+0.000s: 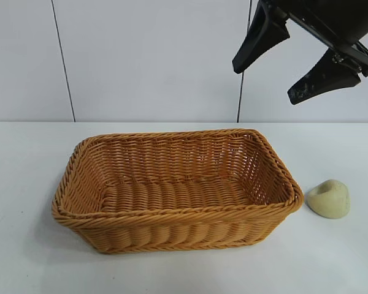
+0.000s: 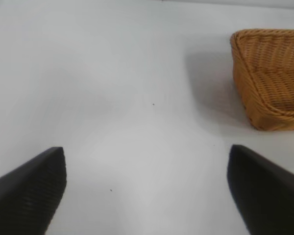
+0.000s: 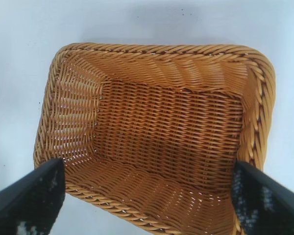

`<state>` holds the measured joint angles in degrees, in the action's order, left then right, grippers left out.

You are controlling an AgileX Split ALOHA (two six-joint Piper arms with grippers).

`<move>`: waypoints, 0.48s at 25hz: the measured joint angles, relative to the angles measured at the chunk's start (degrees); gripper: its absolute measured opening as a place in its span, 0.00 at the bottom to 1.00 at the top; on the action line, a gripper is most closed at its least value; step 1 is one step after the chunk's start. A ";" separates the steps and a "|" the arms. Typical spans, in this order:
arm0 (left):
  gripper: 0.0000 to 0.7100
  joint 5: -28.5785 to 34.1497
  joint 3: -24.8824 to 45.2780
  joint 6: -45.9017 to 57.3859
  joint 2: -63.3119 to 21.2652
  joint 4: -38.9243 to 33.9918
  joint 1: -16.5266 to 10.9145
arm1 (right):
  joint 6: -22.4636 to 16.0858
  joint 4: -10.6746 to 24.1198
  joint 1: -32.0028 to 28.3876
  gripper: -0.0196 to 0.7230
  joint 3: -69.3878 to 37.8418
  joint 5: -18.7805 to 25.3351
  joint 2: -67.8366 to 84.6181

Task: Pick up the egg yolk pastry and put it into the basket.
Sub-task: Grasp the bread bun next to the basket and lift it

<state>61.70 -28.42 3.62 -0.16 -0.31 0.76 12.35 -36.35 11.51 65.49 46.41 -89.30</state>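
Pale, matte dough is what I have to lift: the pastry (image 1: 329,198) sits on the white table (image 1: 24,184), just beside the short end of the basket (image 1: 172,211) on the right arm's side, apart from the rim and outside it. It looks like a rounded lump with a slight crease and a flat base. I judge it light and soft enough to dent, with a dry surface that should not slip, so I would close gently across its widest part, low on the sides, and stop as soon as it holds.

My right gripper (image 1: 281,66) hangs high above the table, over the basket's far right corner and well above the pastry, with its black fingers spread wide and nothing between them. Its wrist view looks straight down into the bare basket, not at the pastry.

Tight orange-tan wicker makes up the basket, with sloped walls, a ribbed floor and a braided rim; it looks stiff, and the opening is broad.

My left gripper (image 2: 147,191) shows only in its own wrist view, parked over bare table near a basket corner, fingers wide apart and holding nothing.
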 joint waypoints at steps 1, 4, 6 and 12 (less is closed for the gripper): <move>0.91 0.00 0.05 0.00 0.00 0.00 0.00 | 0.00 0.14 0.00 0.91 0.04 0.07 0.00; 0.91 0.00 0.05 0.00 0.00 0.00 0.00 | -0.29 1.92 0.00 0.91 0.04 0.79 0.00; 0.91 0.00 0.05 0.00 0.00 0.00 0.00 | -1.89 4.81 0.00 0.91 0.07 1.55 0.00; 0.91 0.00 0.05 0.00 0.00 0.00 0.00 | -11.45 23.52 0.00 0.91 4.46 6.53 -0.04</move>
<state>61.70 -28.37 3.62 -0.16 -0.31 0.76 0.90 -12.83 11.51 69.95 52.93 -89.34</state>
